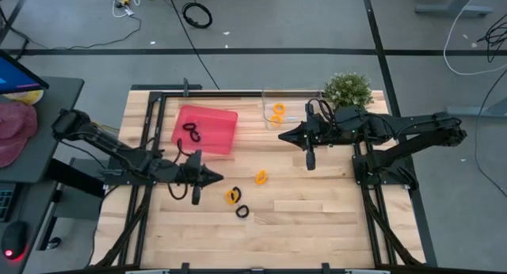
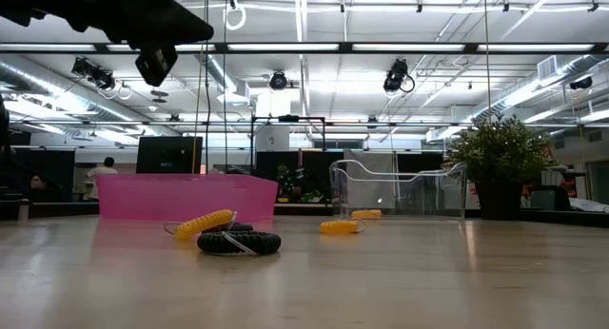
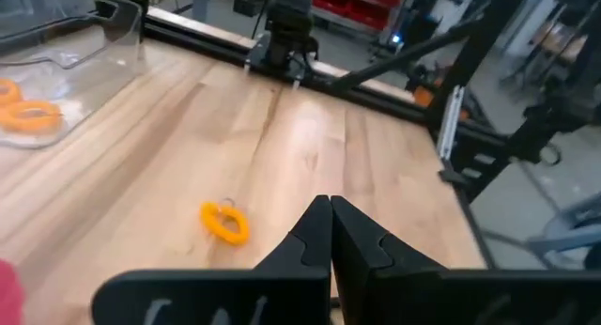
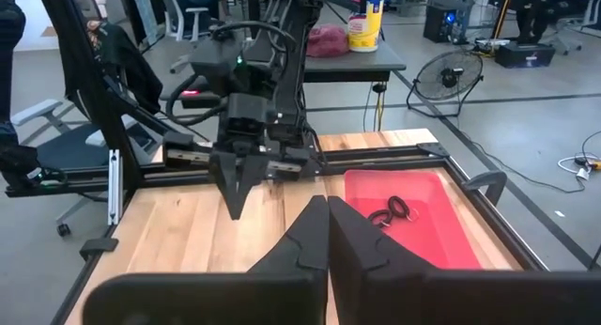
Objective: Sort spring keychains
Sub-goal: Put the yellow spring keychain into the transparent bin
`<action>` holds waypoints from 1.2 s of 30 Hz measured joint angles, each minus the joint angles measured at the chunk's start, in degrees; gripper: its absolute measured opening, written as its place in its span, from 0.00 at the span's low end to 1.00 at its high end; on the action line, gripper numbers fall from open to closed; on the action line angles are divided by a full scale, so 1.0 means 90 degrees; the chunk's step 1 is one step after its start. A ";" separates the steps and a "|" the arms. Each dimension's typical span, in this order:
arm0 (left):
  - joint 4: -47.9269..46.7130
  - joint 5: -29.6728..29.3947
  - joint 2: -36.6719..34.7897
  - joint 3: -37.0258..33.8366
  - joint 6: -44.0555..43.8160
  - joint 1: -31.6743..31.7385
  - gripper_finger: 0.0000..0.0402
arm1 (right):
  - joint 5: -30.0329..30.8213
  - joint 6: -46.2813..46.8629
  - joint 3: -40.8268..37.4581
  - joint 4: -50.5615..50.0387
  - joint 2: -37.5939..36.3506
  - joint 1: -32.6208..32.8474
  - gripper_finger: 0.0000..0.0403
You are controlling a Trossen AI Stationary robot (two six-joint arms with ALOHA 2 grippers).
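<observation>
Well below left gripper (image 1: 219,177): orange keychain (image 1: 231,196), black keychain (image 1: 242,212)

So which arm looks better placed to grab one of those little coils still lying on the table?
Probably the left. The left gripper, shut and empty, is well above an orange keychain and a black keychain. The right gripper hovers farther off, by the clear bin.

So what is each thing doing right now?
Left hand: shut, empty, above the table.
Right hand: shut, empty.
Pink bin: holds black keychains.
Clear bin: holds orange keychains.
Loose keychains: lying on the table.
</observation>
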 joint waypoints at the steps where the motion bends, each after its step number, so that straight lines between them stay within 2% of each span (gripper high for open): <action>1: -0.0153 -0.0002 0.0000 0.0076 0.0044 0.0002 0.00 | -0.0002 0.0001 0.0000 0.0000 0.0000 0.0000 0.01; 4: -0.1306 0.0004 0.0019 0.0717 0.0177 0.0028 0.00 | -0.0002 0.0000 0.0000 -0.0005 0.0000 0.0000 0.01; 8: -0.3983 0.0348 0.0407 0.1997 0.0354 0.0215 0.00 | 0.0000 0.0002 0.0000 -0.0026 0.0000 0.0000 0.01; 13: -0.5925 0.1354 0.1277 0.3292 0.0929 0.0543 0.01 | 0.0000 -0.0003 0.0000 -0.0069 0.0000 0.0000 0.01; 17: -0.6148 0.2207 0.2036 0.3843 0.1782 0.0722 0.04 | 0.0000 -0.0003 0.0000 -0.0092 0.0000 -0.0027 0.01; 24: -0.6025 0.2509 0.3065 0.3986 0.2534 0.0748 0.14 | 0.0000 0.0036 0.0000 -0.0090 0.0000 -0.0029 0.01; 30: -0.5984 0.3309 0.3619 0.3984 0.2618 0.0744 0.30 | 0.0000 0.0038 0.0000 -0.0087 0.0000 -0.0029 0.01; 36: -0.5663 0.3388 0.3864 0.3983 0.2643 0.0748 0.50 | 0.0000 0.0036 0.0000 -0.0083 0.0000 -0.0029 0.01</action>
